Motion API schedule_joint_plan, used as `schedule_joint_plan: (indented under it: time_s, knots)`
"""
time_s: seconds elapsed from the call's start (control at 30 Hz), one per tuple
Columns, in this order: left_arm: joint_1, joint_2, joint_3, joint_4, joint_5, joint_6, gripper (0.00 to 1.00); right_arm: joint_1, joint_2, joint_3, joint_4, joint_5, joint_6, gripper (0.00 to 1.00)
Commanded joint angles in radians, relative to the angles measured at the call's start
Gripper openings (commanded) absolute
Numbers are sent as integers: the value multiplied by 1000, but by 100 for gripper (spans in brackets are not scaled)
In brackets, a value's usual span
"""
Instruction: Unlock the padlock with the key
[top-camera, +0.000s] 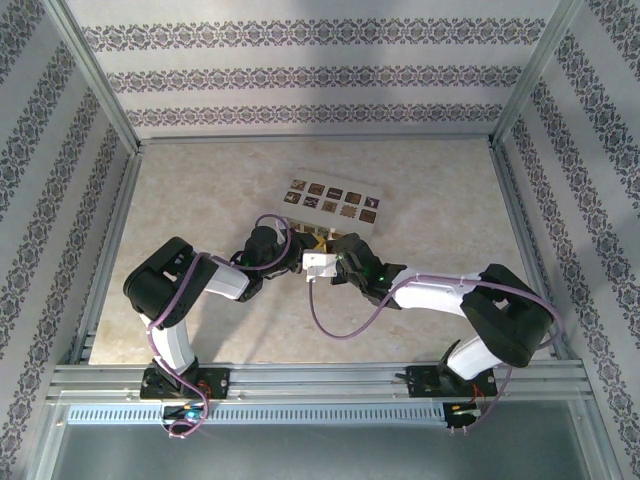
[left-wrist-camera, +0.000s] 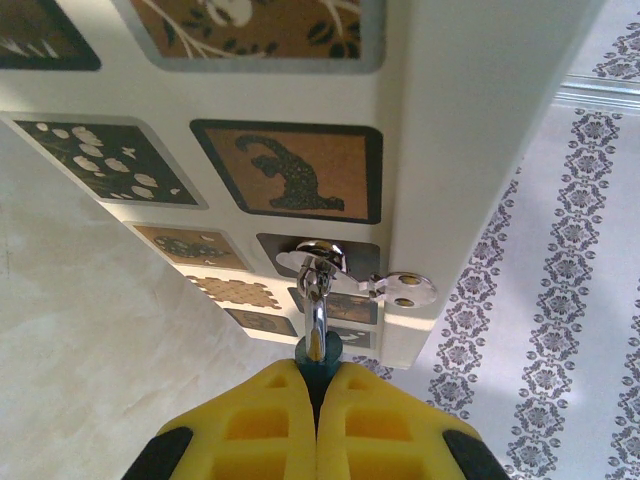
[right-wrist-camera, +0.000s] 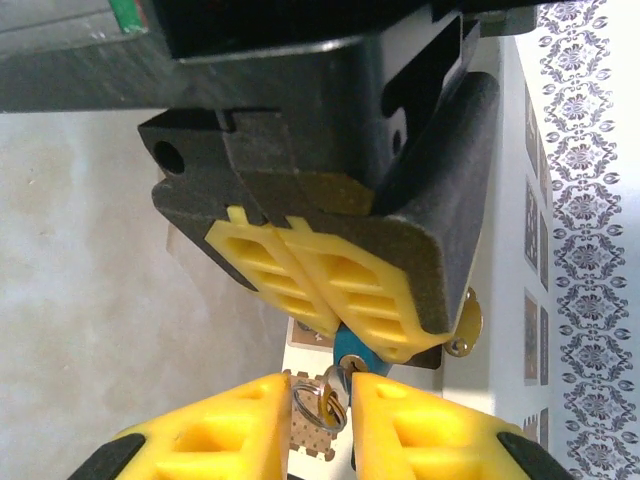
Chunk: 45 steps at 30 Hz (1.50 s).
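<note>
The teal padlock (left-wrist-camera: 322, 352) is clamped between my left gripper's (left-wrist-camera: 320, 378) shut yellow fingers. Its silver shackle (left-wrist-camera: 316, 300) runs up through a metal hasp (left-wrist-camera: 408, 290) on a white block (left-wrist-camera: 480, 150). In the right wrist view the padlock (right-wrist-camera: 352, 350) pokes out below the left gripper's fingers (right-wrist-camera: 330, 270) with its keyhole facing me. The key (right-wrist-camera: 334, 392) and its ring (right-wrist-camera: 311, 406) hang at the keyhole, between the fingers of my right gripper (right-wrist-camera: 320, 398). Those jaws stand narrowly apart, with a gap beside the ring. From above, both grippers meet at the padlock (top-camera: 320, 241).
The white block, with small dark pictures (top-camera: 333, 200) on its faces, sits just beyond the grippers. A white gripper part sits between the two wrists. Patterned walls and metal frame rails (top-camera: 310, 375) enclose the beige table (top-camera: 430, 190).
</note>
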Motion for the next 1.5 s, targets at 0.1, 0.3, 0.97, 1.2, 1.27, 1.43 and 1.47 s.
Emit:
schedule_joint_plan:
  time_s: [0.1, 0.3, 0.97, 1.2, 1.27, 1.43, 1.47]
  knots:
    - [-13, -44, 29, 50, 2, 2, 0, -13, 26, -1, 62, 10, 27, 23]
    - [-12, -47, 26, 52, 1, 1, 0, -17, 40, -10, 85, 30, 25, 19]
    - [-12, -57, 18, 51, -6, 1, 0, -12, 68, -49, 246, 72, 120, 3]
    - [-12, -62, 7, 56, -12, 2, 0, 2, 70, -47, 282, 75, 181, 0]
    - [-12, -61, 5, 59, -13, 1, 0, 7, 68, -46, 292, 78, 212, 0]
    - [-12, -60, 1, 61, -15, 2, 0, 17, 55, -47, 316, 73, 318, 0]
    - [-12, -60, 1, 61, -14, 2, 0, 20, 52, -47, 320, 75, 344, 0]
